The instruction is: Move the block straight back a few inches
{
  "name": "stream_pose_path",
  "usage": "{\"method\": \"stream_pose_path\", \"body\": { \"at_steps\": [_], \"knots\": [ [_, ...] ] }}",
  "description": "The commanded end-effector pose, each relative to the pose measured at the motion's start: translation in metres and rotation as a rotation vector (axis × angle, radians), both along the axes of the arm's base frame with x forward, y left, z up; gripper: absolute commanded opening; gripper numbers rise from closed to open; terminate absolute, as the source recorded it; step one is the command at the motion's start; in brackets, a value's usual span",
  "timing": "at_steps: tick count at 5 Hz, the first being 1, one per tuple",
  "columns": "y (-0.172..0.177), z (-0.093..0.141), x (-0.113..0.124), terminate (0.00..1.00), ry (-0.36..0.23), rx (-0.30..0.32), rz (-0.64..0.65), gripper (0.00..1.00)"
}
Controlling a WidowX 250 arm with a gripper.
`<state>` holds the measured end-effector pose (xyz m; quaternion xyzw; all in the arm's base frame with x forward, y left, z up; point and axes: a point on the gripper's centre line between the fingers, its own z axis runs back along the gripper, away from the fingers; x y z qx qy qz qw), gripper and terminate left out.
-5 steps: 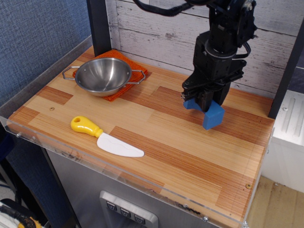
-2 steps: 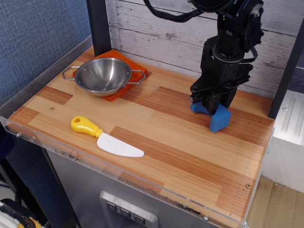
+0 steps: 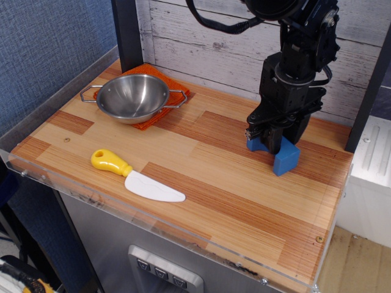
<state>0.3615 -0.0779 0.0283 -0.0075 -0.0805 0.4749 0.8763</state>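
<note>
The block (image 3: 282, 156) sits on the table's (image 3: 183, 183) right side, near the back edge, with the gripper (image 3: 271, 138) closed around it. The carry looks nearly done — what is left is letting go and lifting clear.

steel bowl (image 3: 133, 96) on orange cloth (image 3: 160, 97) | toy knife (image 3: 137, 176) front-left

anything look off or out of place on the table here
Nothing stands out. The blue arch block sits under the pincer near the back right, the steel bowl rests on its orange cloth, and the toy knife lies flat near the front edge.
</note>
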Motion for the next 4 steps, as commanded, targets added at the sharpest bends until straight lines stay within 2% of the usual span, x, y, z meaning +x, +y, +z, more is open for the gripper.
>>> {"method": "stream_pose_path", "body": {
  "at_steps": [1,2,3,4],
  "knots": [
    [-0.006,0.015,0.0,0.0,-0.041,-0.01,0.009,1.0],
    [-0.004,0.019,-0.003,0.0,-0.05,-0.026,0.024,1.0],
    [-0.005,0.034,-0.005,0.0,-0.087,-0.07,0.043,1.0],
    [-0.01,0.065,-0.009,0.0,-0.158,-0.093,0.045,1.0]
  ]
}}
